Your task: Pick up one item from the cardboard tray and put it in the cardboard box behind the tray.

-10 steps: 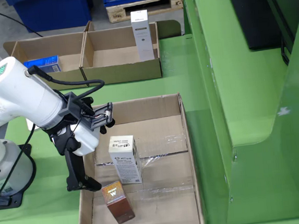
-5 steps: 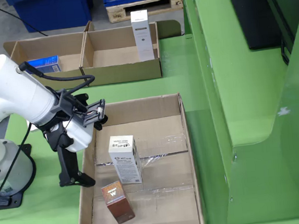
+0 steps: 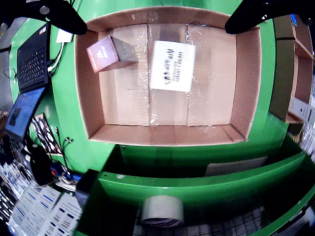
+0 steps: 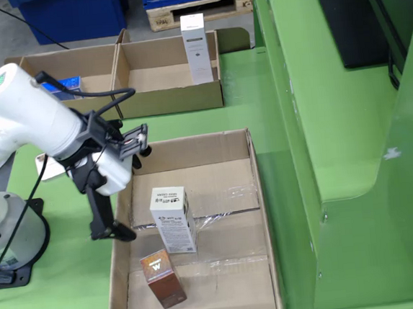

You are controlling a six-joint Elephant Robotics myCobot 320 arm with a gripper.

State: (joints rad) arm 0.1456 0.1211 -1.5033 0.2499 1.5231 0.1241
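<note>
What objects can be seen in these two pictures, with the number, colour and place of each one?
cardboard tray: 1, brown, on the green table in front of the arm
white carton: 1, white with a label, in the tray, middle left in the fixed view
brown carton: 1, reddish brown, in the tray near its front left corner
cardboard boxes: 2, brown, side by side behind the tray
tall white carton: 1, white, upright in the right box
blue pack: 1, blue, in the left box, partly hidden by the arm
tape roll: 1, pale, low in the wrist view
laptop: 1, dark, left edge of the wrist view
gripper: 1, black on a white arm, above the tray's left wall, open, empty
</note>
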